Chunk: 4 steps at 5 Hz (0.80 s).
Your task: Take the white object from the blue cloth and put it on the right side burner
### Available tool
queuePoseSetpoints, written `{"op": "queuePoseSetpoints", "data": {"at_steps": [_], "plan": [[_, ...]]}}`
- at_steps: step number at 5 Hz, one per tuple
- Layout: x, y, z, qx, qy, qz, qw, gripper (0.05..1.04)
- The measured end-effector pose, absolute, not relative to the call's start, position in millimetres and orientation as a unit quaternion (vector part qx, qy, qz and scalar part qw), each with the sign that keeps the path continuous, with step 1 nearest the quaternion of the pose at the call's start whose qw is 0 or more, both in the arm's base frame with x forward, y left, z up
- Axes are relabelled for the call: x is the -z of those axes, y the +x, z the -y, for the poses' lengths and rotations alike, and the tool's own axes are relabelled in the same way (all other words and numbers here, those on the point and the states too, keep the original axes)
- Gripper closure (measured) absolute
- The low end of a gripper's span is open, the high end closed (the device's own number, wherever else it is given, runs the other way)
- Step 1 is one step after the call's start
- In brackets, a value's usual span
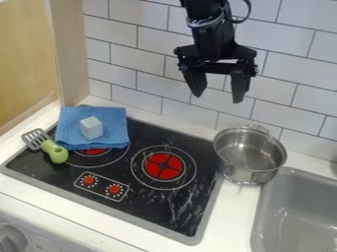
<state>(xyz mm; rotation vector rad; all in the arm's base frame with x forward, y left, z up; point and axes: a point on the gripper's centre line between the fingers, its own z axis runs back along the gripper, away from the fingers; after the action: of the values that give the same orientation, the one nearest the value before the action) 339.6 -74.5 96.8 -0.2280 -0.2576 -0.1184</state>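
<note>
My gripper hangs high, fingers spread apart, nothing between, presumably so they can straddle white block. Block rests on blue cloth, which partly covers left burner; right burner probably serves as landing spot.

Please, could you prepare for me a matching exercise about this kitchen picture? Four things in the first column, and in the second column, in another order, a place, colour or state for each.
Column 1
1. White block
2. Slotted spatula
3. Metal pot
4. Tool

Column 2
A. Beside the sink
B. Open and holding nothing
C. On the blue cloth
D. Light green at one end

Right pairs: 1-C, 2-D, 3-A, 4-B
</note>
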Motion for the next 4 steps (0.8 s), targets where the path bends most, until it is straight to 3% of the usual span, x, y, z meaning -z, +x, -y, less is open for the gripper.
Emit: {"op": "queuePoseSetpoints", "data": {"at_steps": [2,4], "plan": [[-69.8,319.2,68.5,0.04,-0.099,0.079,0.991,0.085],[-75.5,304.5,47.1,-0.001,-0.079,0.081,0.994,0.085]]}}
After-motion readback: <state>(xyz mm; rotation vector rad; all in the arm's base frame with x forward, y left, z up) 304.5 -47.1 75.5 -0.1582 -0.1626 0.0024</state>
